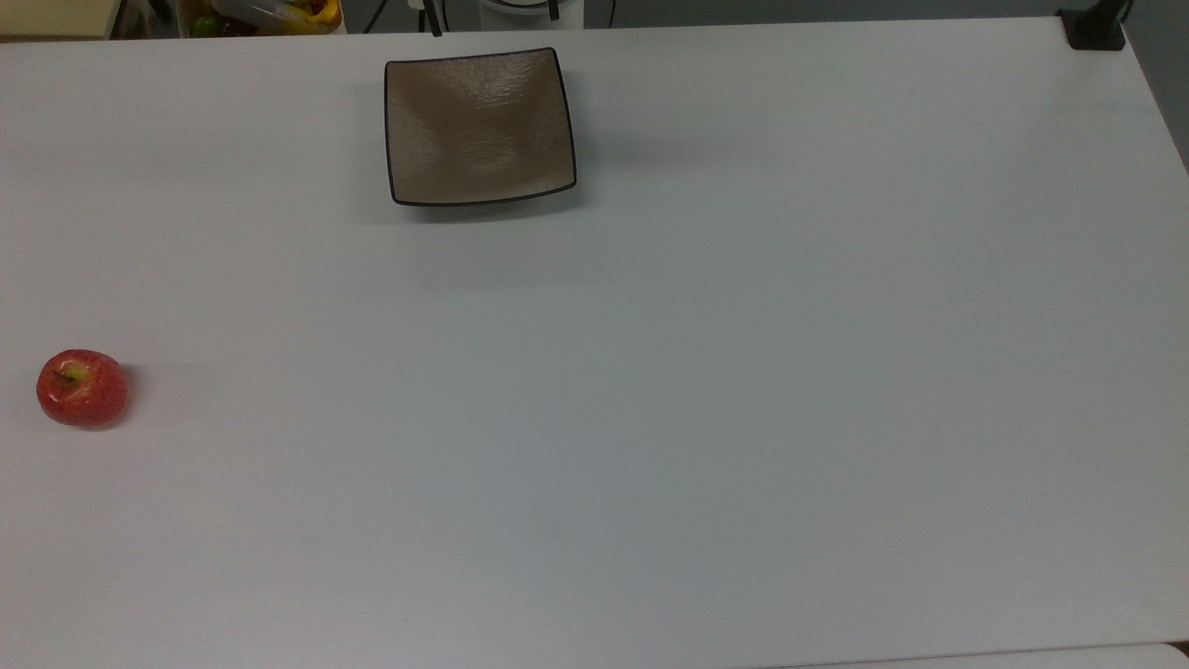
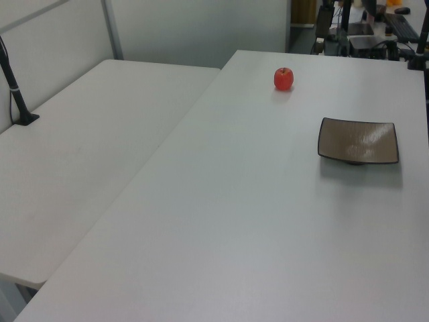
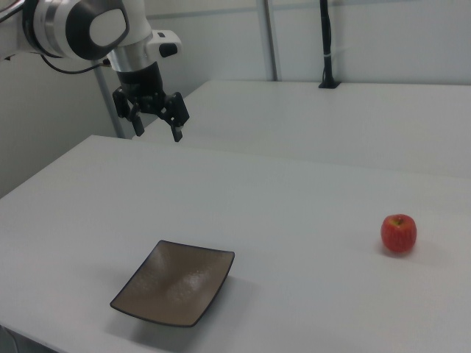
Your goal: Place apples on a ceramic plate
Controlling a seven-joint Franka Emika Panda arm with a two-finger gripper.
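A small red apple (image 1: pixel 82 388) with a yellow-green patch at its stem rests on the white table, near the top view's left edge. It also appears far back in the left view (image 2: pixel 283 78) and at the right view's right (image 3: pixel 398 233). The square taupe ceramic plate (image 1: pixel 479 125) with a dark rim lies bare at the table's far edge, also seen in the left view (image 2: pixel 358 140) and the right view (image 3: pixel 175 282). In the right view my gripper (image 3: pixel 157 128) hangs open and bare high above the table, behind the plate and far from the apple.
A second white table (image 2: pixel 87 154) adjoins on the left view's left, with a black post (image 2: pixel 15 87) clamped at its edge. A black clamp (image 1: pixel 1094 28) sits at the top view's upper right corner. Clutter (image 1: pixel 269 14) lies beyond the far edge.
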